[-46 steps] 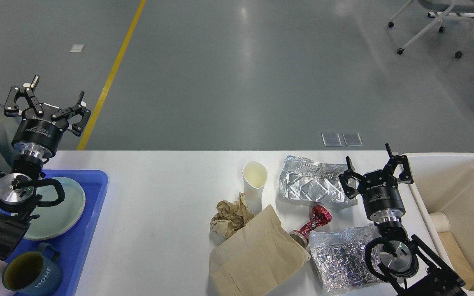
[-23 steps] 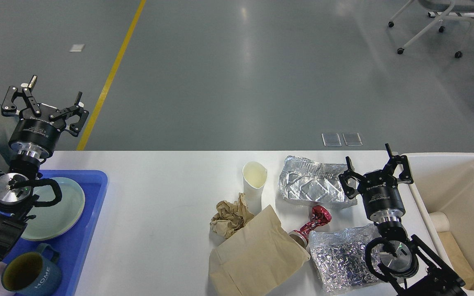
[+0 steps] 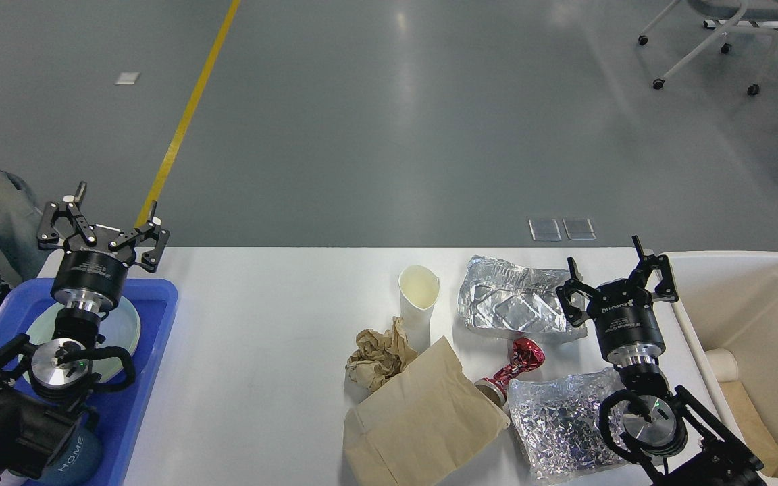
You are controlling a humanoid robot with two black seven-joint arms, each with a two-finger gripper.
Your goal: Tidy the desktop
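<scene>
The white desktop [image 3: 261, 337] spans the lower half of the head view. On its right part lie a white paper cup [image 3: 418, 291], a crumpled brown paper [image 3: 379, 354], a brown paper bag [image 3: 423, 418], a crushed red can [image 3: 514, 368], a foil tray [image 3: 514, 304] and a crinkled foil sheet [image 3: 558, 422]. My right gripper [image 3: 614, 266] stands open beside the foil tray, holding nothing. My left gripper [image 3: 115, 210] is open and empty above the far end of the blue tray [image 3: 159, 304].
The blue tray at the left holds a pale green plate [image 3: 122, 320] and a blue mug [image 3: 75, 452], partly hidden by my left arm. A cream bin [image 3: 747, 266] stands at the right edge with a cup and cardboard inside. An office chair stands on the floor far right.
My left arm has dropped lower and shifted right, its gripper now just above the tray's far end. The right arm and the litter have not moved.
</scene>
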